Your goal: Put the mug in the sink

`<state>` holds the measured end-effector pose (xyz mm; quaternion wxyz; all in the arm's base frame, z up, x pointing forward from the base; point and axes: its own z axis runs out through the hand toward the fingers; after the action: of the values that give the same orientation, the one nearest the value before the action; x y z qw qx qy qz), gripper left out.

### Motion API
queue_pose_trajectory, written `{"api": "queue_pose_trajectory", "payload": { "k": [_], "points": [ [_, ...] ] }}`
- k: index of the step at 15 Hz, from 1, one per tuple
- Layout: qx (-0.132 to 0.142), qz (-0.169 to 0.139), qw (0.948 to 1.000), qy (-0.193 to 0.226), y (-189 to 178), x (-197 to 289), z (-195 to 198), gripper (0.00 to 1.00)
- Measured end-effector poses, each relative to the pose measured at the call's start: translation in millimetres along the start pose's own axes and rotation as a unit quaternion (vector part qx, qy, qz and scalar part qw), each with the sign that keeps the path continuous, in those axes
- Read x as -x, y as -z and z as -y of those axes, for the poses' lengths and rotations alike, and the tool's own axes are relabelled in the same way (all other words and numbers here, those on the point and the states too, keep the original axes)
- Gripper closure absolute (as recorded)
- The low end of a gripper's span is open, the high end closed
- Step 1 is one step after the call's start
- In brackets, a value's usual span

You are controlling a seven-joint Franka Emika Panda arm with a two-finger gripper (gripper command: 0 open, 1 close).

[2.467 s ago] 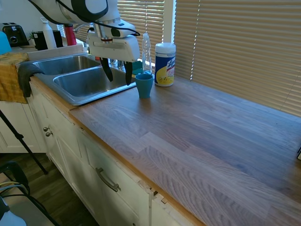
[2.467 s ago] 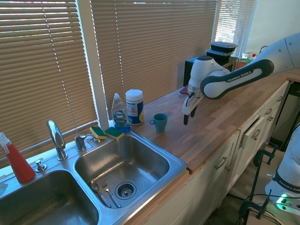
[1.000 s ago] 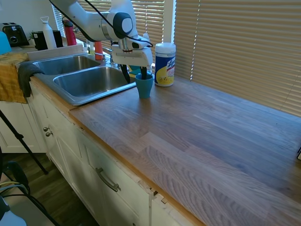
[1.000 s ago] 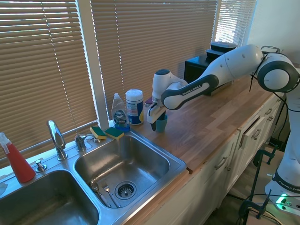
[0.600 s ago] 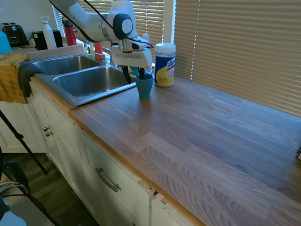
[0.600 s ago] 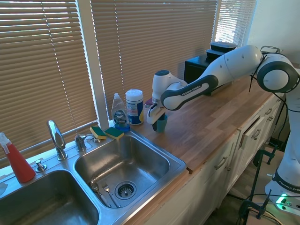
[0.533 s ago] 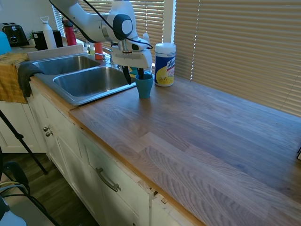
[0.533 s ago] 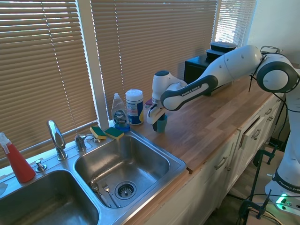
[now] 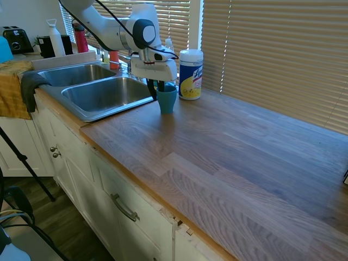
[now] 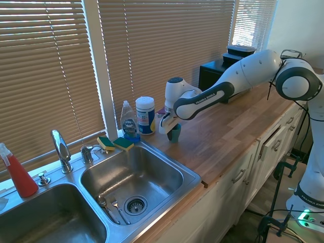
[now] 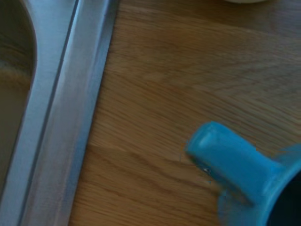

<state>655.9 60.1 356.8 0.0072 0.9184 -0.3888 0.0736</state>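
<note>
**Grasp stage reached; transfer to the sink outstanding**

The gripper stands low over the mug, its dark fingers drawn narrow at the mug's rim on the side facing the sink. One finger appears to reach inside the cup and the other outside its wall, which would suggest a pinch on the rim. Firm contact cannot be confirmed from either exterior view. The second exterior view shows the same arrangement, with the gripper at the mug.

The mug stands upright on the wooden countertop, near that counter's back edge and just beside the sink's rim. It is not lifted. The wrist view shows the mug's handle above bare wood, with the steel rim of the sink close by.

The white wipes canister stands just behind the mug, with a clear dish soap bottle next to it, and two sponges lie on the rim by the near basin.

Assessment: approach complete, grasp at or near closure. Lifting, carrying across the rim and setting down in the sink all remain. The canister's closeness calls for a clean vertical lift.
</note>
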Motion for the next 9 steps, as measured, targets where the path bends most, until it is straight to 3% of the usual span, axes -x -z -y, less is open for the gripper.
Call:
{"api": "queue_pose_trajectory", "payload": {
  "k": [9],
  "points": [
    [-0.018, -0.011, 0.9997, 0.008, 19.2, 7.9, 8.2, 1.00]
  ]
}}
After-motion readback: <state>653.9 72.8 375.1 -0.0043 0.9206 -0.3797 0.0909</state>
